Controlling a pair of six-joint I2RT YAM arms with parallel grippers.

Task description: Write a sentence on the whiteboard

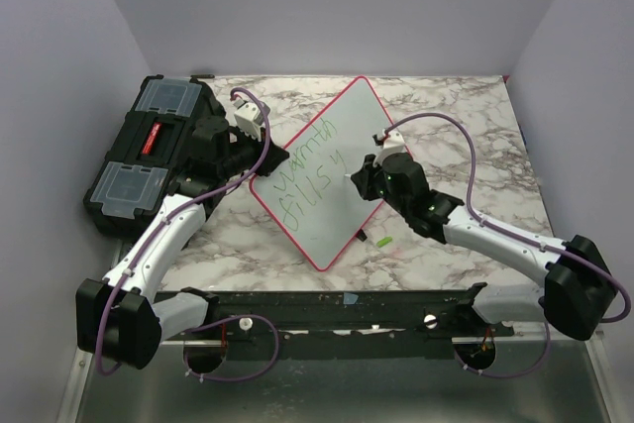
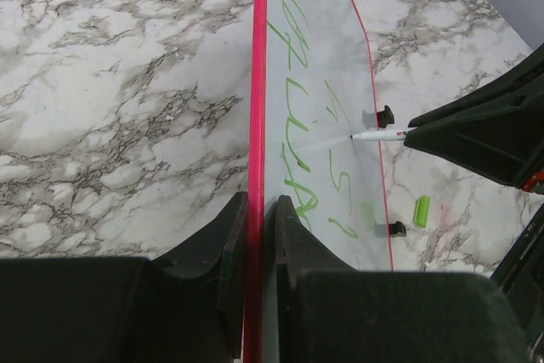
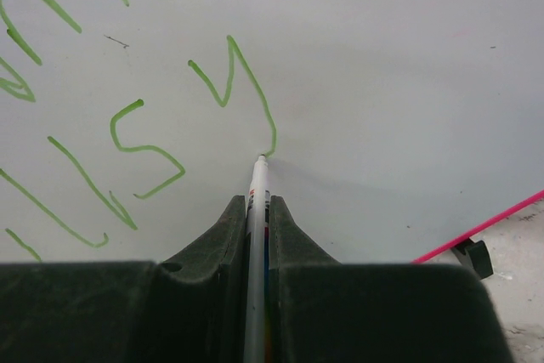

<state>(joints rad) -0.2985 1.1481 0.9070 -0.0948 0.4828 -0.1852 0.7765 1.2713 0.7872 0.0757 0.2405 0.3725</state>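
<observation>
The whiteboard (image 1: 322,170) with its red-pink rim lies slanted on the marble table, propped on small black feet (image 2: 384,115). Green lettering, the sentence (image 1: 312,170), runs in two lines: "warmth" and "fills y". My left gripper (image 2: 260,201) is shut on the whiteboard's red edge (image 2: 258,82). My right gripper (image 3: 257,201) is shut on a thin white marker (image 3: 256,235); its tip (image 3: 262,157) touches the board at the bottom of the green "y" (image 3: 242,91). In the left wrist view the marker (image 2: 381,134) points at the board from the right.
A black toolbox (image 1: 149,151) with clear lid compartments sits at the back left, close to my left arm. A green marker cap (image 1: 384,241) lies on the marble (image 1: 446,136) near the board's front right edge. Grey walls enclose the table.
</observation>
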